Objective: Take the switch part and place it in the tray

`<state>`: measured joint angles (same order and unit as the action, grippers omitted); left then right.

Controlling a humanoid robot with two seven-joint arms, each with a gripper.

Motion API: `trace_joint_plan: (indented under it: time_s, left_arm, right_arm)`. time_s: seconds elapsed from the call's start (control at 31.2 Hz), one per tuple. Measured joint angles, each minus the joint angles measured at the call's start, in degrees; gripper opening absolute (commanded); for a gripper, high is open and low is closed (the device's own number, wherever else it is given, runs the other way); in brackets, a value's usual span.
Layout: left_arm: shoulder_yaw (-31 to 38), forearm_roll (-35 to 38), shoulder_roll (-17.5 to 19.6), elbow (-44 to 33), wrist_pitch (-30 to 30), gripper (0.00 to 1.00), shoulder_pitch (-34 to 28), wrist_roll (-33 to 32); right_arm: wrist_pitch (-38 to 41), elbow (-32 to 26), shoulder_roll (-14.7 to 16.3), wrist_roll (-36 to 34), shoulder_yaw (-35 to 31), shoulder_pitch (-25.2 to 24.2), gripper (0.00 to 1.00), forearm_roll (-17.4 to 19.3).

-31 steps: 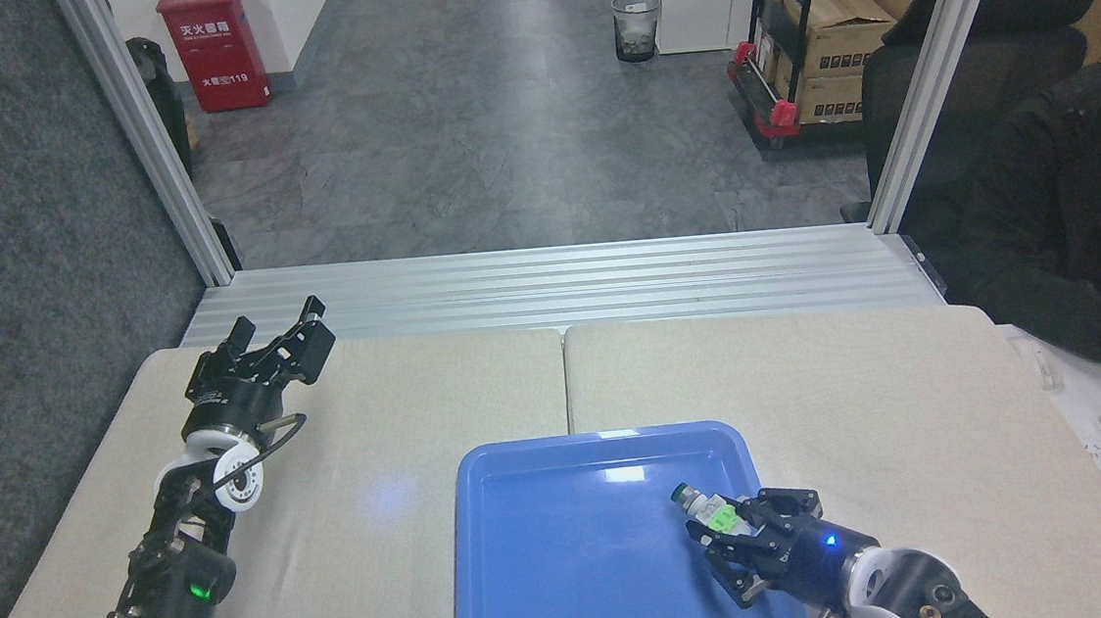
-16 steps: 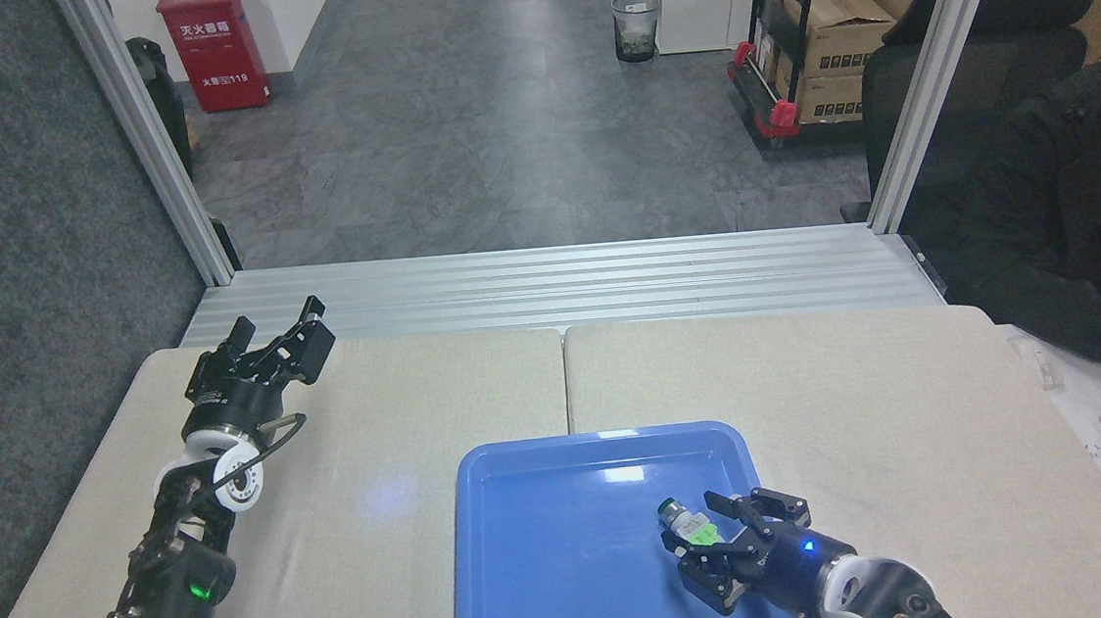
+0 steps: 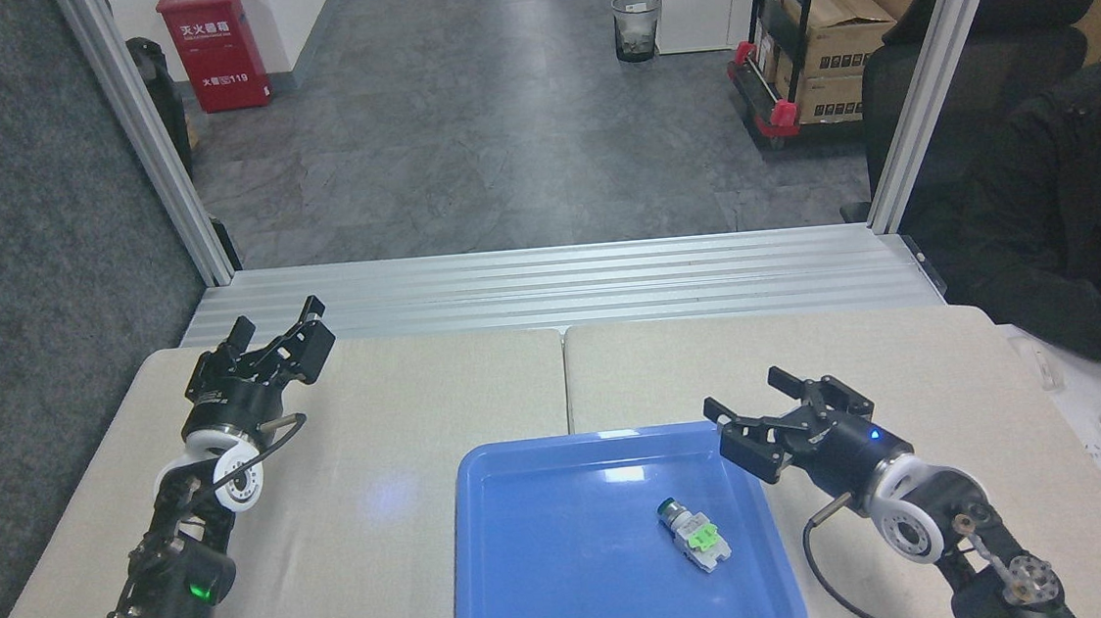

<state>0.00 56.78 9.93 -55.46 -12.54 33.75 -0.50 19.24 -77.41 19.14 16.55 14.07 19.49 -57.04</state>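
1. Switch part (image 3: 694, 533) lies flat inside the blue tray (image 3: 553, 584), right of centre, dark cylindrical end pointing up-left, green clip facing up.
2. Right gripper (image 3: 753, 407) hangs over the tray's right rear corner, jaws spread, empty, apart from the part.
3. Left gripper (image 3: 279, 328) sits at the table's (image 3: 401, 409) far left, jaws spread, empty.

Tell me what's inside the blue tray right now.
Only the switch part, lying on its side right of centre in the tray. The rest of the floor shows bare; its near edge is cut off by the frame.
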Motion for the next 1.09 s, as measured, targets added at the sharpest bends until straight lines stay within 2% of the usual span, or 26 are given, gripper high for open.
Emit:
trace_joint_plan:
  time_s: [0.45, 0.77, 1.09]
  left_arm:
    - [0.0, 0.0, 0.0, 0.0, 0.0, 1.0, 0.0, 0.0]
    - [0.0, 0.0, 0.0, 0.0, 0.0, 1.0, 0.0, 0.1]
    - [0.0, 0.0, 0.0, 0.0, 0.0, 1.0, 0.0, 0.1]
  right_arm:
    - [-2.3, 5.1, 4.6, -2.8, -11.4, 3.0, 0.98, 1.2]
    - [-3.7, 8.4, 6.9, -4.3, -15.4, 3.3, 0.98, 1.5]
    - [-3.9, 10.6, 7.6, -4.4, -17.6, 3.4, 0.98, 1.6]
